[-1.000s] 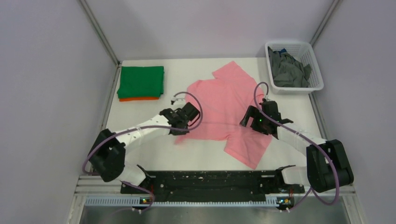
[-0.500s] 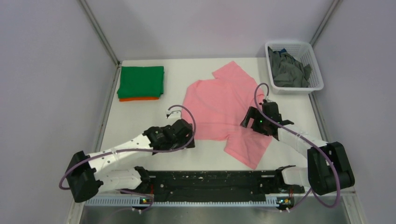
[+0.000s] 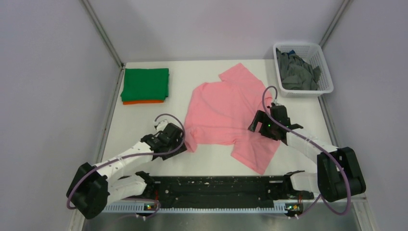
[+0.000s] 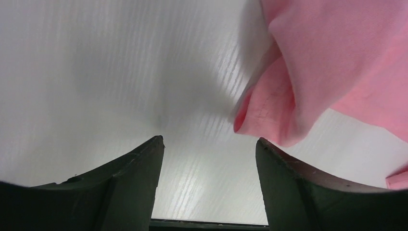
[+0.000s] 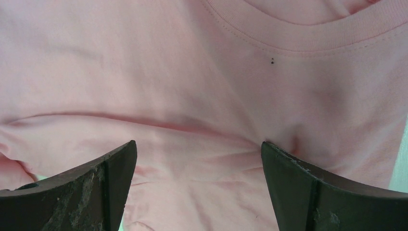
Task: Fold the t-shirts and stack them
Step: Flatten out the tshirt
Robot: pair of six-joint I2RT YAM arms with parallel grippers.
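Note:
A light pink t-shirt (image 3: 221, 113) lies spread across the middle of the table, its near-left corner slightly bunched. My left gripper (image 3: 184, 143) stands open just left of that corner. In the left wrist view only bare table shows between the fingertips of the left gripper (image 4: 209, 142), and the pink cloth (image 4: 332, 57) hangs just ahead of the right finger. My right gripper (image 3: 258, 127) is open, low over the shirt's right part. In the right wrist view, pink fabric (image 5: 192, 72) and the collar fill the space beyond the right gripper (image 5: 198, 144). A folded green t-shirt (image 3: 145, 83) rests on an orange one (image 3: 142, 101).
A white lattice basket (image 3: 324, 62) at the back right holds dark grey t-shirts (image 3: 296, 72). The folded stack sits at the back left, close to the left wall. A black rail (image 3: 216, 185) runs along the near edge between the arm bases.
My left gripper opened, let go of the pink shirt's near-left edge and drew back toward the near left. The shirt's corner settled on the table. The right arm stayed put.

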